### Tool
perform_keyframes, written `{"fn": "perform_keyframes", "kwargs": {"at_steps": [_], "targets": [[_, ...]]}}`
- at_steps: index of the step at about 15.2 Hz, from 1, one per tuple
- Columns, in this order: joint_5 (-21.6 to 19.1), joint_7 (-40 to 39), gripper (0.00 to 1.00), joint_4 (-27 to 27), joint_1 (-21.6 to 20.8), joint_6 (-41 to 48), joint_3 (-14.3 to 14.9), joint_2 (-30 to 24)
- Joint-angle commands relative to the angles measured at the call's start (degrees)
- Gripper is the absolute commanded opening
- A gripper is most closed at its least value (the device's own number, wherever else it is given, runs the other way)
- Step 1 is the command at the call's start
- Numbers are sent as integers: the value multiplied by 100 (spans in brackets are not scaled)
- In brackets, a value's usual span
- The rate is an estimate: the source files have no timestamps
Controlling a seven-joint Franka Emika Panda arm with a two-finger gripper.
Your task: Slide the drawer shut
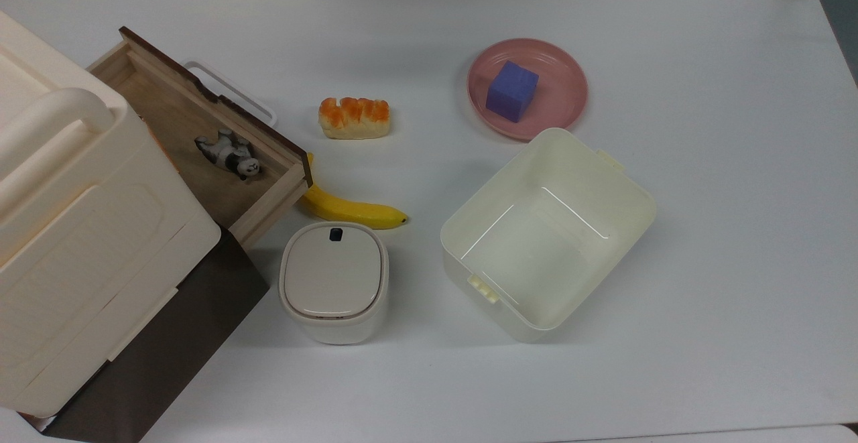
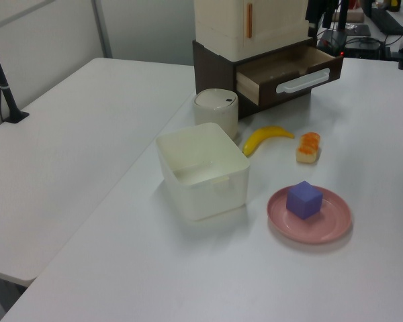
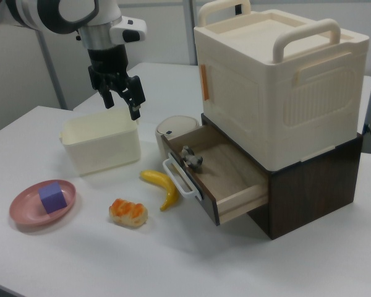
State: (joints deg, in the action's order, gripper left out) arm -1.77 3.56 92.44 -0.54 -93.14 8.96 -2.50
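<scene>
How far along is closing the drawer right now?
Nothing looks done yet: the drawer stands pulled out, a small animal figure lying inside. The tool hangs open in the air high on the drawer's side of the table, apart from the drawer's white handle. Left: reach the drawer's dark front and push it in.

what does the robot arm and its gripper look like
In the right view the arm is white and rounded with dark grey or black bands at the joints. A white wrist block tops a black gripper with two slim black fingers. I can make out no cables or markings on it.
</scene>
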Motion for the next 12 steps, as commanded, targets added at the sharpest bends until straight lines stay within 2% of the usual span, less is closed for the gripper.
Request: {"fn": "perform_keyframes", "kwargs": {"at_steps": [1, 12], "targets": [[-43, 153, 100, -33, -43, -11, 9, -5], [45, 127, 100, -24, -78, -64, -8, 83]]}}
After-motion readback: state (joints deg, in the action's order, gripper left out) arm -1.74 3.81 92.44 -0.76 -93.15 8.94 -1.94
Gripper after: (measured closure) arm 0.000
